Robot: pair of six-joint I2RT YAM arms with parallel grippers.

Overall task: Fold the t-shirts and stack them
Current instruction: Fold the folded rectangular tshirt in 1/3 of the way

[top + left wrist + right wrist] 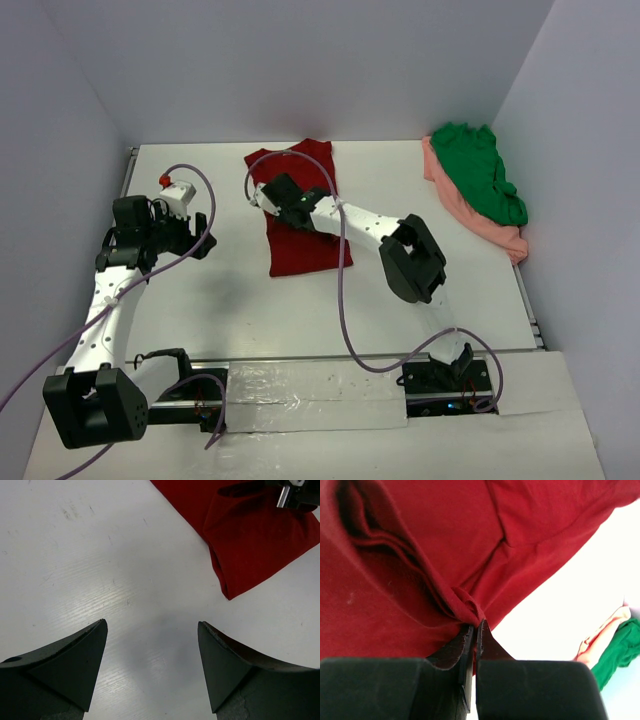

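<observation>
The dark red t-shirt (pixel 303 237) lies partly folded in the middle of the table; it also shows in the left wrist view (pixel 255 535) and fills the right wrist view (pixel 420 555). My right gripper (pixel 268 192) (pixel 476 626) is shut on a pinched fold of the red shirt near its left edge, lifting it a little. My left gripper (pixel 200 235) (pixel 152 645) is open and empty over bare table, left of the red shirt. The bright green t-shirt (pixel 482 172) lies bunched on the salmon pink t-shirt (pixel 480 222) at the far right; both show in the right wrist view, green (pixel 620 652) and pink (pixel 600 640).
Grey walls enclose the table (pixel 200 300) at the back and sides. A purple cable (pixel 345 310) loops from the right arm over the table's front part.
</observation>
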